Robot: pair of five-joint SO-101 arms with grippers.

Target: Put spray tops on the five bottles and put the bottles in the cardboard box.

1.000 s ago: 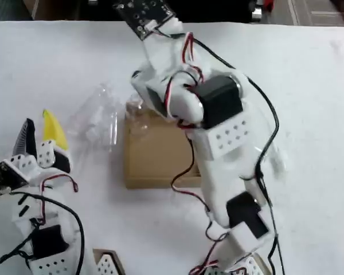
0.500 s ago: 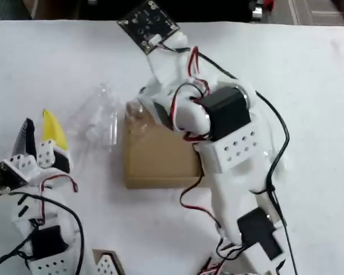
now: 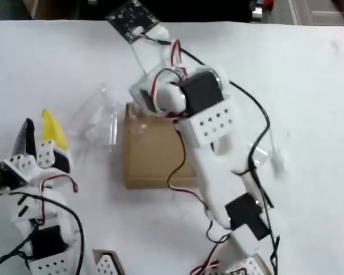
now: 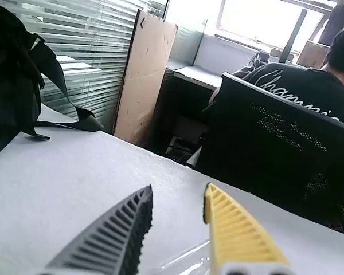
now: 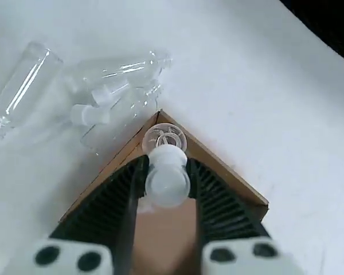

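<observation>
Swinging back toward ten o'clock in the last half-second, after a short drift toward four o'clock, the right arm has brought the right tool over the eleven-o'clock corner of the cardboard box. I judge this to be the step of putting a spray top on the bottle standing in that corner, with nothing released yet. The tool's jaws are closed narrowly on a white spray top, held above the box rim. Past that corner, at ten o'clock of the box, loose clear bottles lie on the white counter. Whether they carry tops is hard to tell, so much of the task probably remains. At eight o'clock the left tool has not moved, its jaws a moderate gap apart and holding nothing.
</observation>
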